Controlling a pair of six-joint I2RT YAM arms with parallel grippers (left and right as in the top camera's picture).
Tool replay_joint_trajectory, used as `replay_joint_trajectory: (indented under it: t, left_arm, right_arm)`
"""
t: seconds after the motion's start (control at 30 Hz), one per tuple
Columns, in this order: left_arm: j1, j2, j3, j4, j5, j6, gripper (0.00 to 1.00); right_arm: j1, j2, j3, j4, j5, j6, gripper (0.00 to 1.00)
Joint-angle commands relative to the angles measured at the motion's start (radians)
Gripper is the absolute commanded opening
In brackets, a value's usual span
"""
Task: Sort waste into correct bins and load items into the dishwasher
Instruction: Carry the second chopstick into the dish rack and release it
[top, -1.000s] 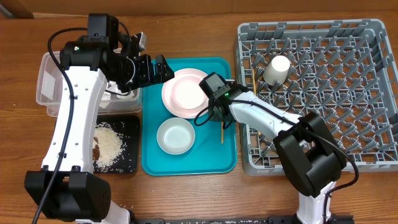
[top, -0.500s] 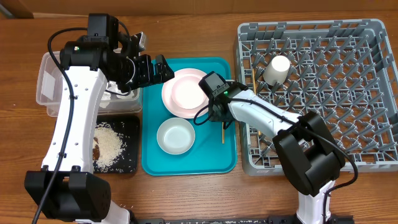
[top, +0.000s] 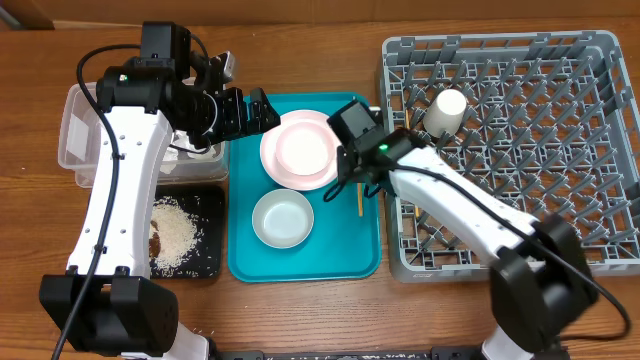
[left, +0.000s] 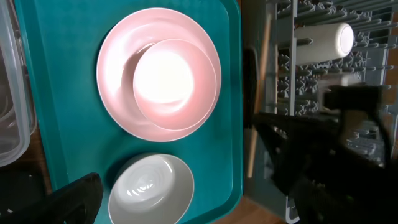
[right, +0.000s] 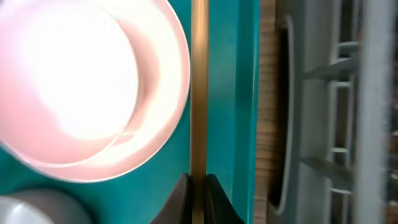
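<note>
Right fingers (right: 179, 205) are pinched together on one wooden chopstick (right: 199, 93), gripping it near its middle so its length runs straight out on both sides of the tips. That narrow hold suits so thin a stick: the pads meet across its width and it lines up with the gripper. It has cleared the teal tray (right: 230, 93) beneath. Just to one side of the fingers sits the pale pink plate (right: 165, 99) with the pink bowl (right: 62, 74) nested in it; the grey-white bowl (right: 28, 208) lies near the fingers on that same side. On the opposite side, past the tray's rim, is the grey dish rack (right: 373, 124), probably the stick's destination. The other chopstick (top: 410, 125) lies there beside the cream cup (top: 447, 108), which stands mouth down.

Across the plate from these fingers, the left gripper (top: 255, 112) hangs with its jaws spread wide and empty, at the tray's far corner, out of the way.
</note>
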Motion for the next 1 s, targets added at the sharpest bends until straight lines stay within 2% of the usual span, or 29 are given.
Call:
replay_joint_trajectory:
  t: [0.0, 0.17, 0.4, 0.53, 0.97]
  left_arm:
    - [-0.001, 0.005, 0.007, 0.003, -0.006, -0.010, 1.00]
    - [-0.002, 0.005, 0.007, 0.003, -0.006, -0.010, 1.00]
    - [-0.001, 0.005, 0.007, 0.003, -0.006, -0.010, 1.00]
    - [-0.001, 0.005, 0.007, 0.003, -0.005, -0.010, 1.00]
    - [-0.001, 0.005, 0.007, 0.003, -0.006, -0.010, 1.00]
  right_arm:
    - [-0.002, -0.079, 0.028, -0.017, 0.033, -0.024, 0.04]
    - [-0.037, -0.131, 0.028, -0.041, 0.054, -0.146, 0.04]
    - [-0.143, -0.140, 0.027, -0.101, 0.052, -0.159, 0.04]
    - [-0.182, -0.140, 0.027, -0.117, 0.049, -0.240, 0.04]
    - [-0.187, -0.132, 0.025, -0.122, 0.053, -0.277, 0.04]
